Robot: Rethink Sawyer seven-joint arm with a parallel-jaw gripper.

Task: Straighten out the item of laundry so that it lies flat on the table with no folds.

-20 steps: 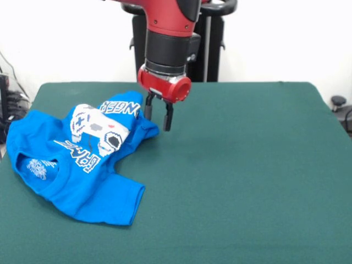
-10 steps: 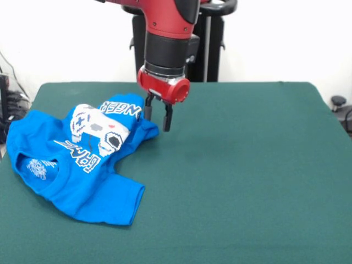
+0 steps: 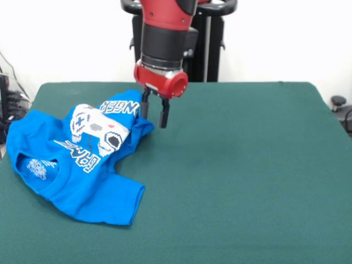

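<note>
Vs. 1 s ago: gripper [image 3: 154, 114] is seen raised a little and shifted slightly toward picture left; shirt edge beneath it appears pulled in a touch, rest of cloth unchanged. Fingers [image 3: 163, 114] are set apart w/ a clear gap; nothing is held between them. Tips hang just above the T-shirt [image 3: 77, 165] at its right-hand edge; contact w/ cloth cannot be confirmed.

Hidden/cut off: arm is cropped at top edge. Lettering is partly lost in folds; only "NGER" and part of another word are readable.

Item condition: bright blue shirt is crumpled on picture-left part of table [image 3: 247, 176], print side up, white controller graphic bunched, one sleeve spread toward front, left edge reaching table's edge.
</note>
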